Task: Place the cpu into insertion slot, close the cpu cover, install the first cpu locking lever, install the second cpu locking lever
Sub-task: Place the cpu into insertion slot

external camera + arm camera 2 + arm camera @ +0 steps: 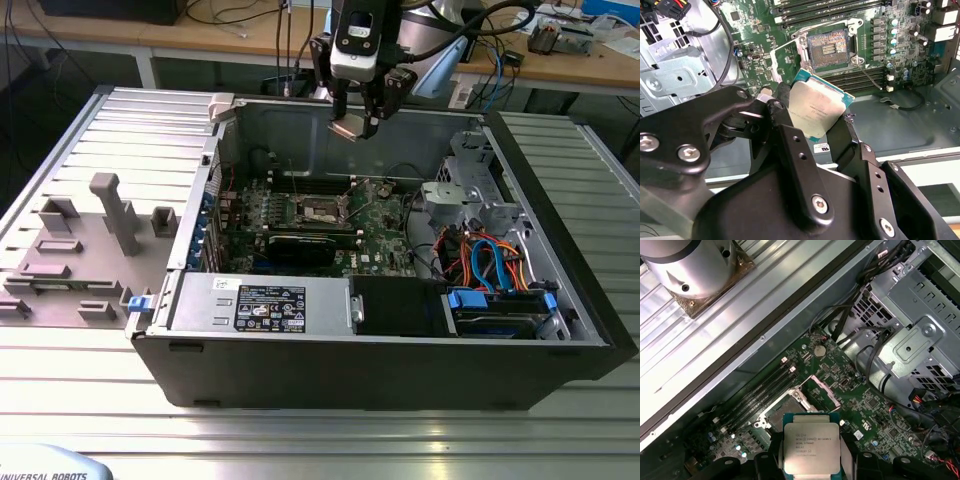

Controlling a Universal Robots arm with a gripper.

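Note:
My gripper (pixel 355 122) hangs above the open computer case, shut on the cpu (pixel 350 127), which is held by its edges. In both wrist views the cpu (pixel 817 110) (pixel 811 450) shows its pale silver top and green rim between the black fingers (pixel 782 107). The insertion slot (pixel 829 46) (pixel 782 412) lies uncovered on the green motherboard well below the chip, its dark centre showing. It appears in the exterior view as the insertion slot (pixel 322 208). The cpu cover (pixel 821 391) stands swung open beside the slot.
The case walls (pixel 380 345) ring the board. A power supply (pixel 270 300) and a black expansion card (pixel 310 245) sit at the front, with a metal drive cage (pixel 470 190) and coloured cables (pixel 490 260) on the exterior view's right. Grey fixture blocks (pixel 110 215) stand at its left.

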